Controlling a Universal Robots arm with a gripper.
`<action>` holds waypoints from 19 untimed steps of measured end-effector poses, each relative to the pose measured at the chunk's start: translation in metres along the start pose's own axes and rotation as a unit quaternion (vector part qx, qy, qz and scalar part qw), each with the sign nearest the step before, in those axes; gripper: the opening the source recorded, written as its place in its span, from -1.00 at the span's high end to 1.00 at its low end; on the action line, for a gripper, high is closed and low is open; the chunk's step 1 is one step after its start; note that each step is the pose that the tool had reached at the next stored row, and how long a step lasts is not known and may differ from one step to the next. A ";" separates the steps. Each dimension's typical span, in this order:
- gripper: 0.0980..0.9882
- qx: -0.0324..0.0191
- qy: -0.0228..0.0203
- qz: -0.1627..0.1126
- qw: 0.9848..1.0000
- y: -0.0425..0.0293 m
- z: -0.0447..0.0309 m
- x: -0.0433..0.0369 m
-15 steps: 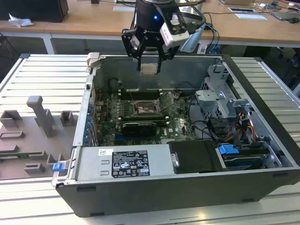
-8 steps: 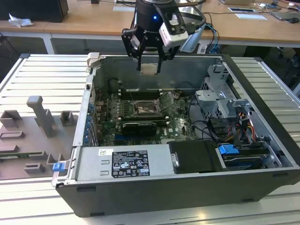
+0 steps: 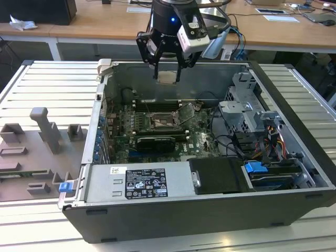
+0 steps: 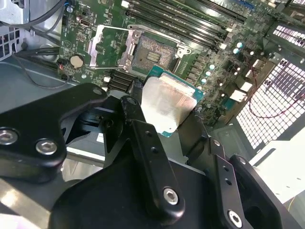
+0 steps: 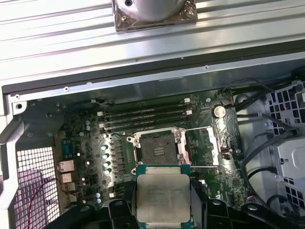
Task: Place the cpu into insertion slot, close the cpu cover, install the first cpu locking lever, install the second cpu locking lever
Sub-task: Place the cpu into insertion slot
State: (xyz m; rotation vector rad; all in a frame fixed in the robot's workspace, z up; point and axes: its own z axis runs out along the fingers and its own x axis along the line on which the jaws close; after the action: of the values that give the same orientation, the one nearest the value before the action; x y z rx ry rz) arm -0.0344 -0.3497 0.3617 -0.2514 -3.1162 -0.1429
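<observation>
The gripper (image 3: 167, 73) pinches the one cpu (image 5: 163, 198) by two opposite edges, face up, well above the one insertion slot (image 5: 156, 145). Beside the slot, the single cpu cover (image 4: 97, 47) lies swung open. The chip looks light, thin and stiff, and is probably delicate underneath, so holding it by the edges suits it.

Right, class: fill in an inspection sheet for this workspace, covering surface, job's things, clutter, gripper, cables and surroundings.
Surface: slatted metal table carrying an open computer case.
Job's things: insertion slot empty; cpu cover swung open beside it; cpu held above them.
Clutter: grey fixture blocks at the exterior view's left.
Gripper: gripper shut on the cpu, over the case.
Cables: coloured wire bundle inside the case, at the exterior view's right.
Surroundings: wooden desks with papers behind.
</observation>
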 end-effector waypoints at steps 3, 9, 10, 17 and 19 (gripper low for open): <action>0.00 0.000 -0.001 0.007 1.000 0.0000 0.0000 0.0000; 0.00 0.000 -0.002 0.019 1.000 0.0000 0.0000 0.0000; 0.00 0.000 -0.002 0.021 1.000 0.0000 0.0000 0.0000; 0.00 -0.001 -0.003 0.034 0.999 0.0000 0.0000 0.0000; 0.00 -0.001 -0.003 0.037 0.999 0.0000 0.0000 0.0000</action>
State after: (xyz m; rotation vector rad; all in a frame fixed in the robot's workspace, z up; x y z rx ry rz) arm -0.0344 -0.3497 0.3617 -0.3675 -3.1080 -0.1436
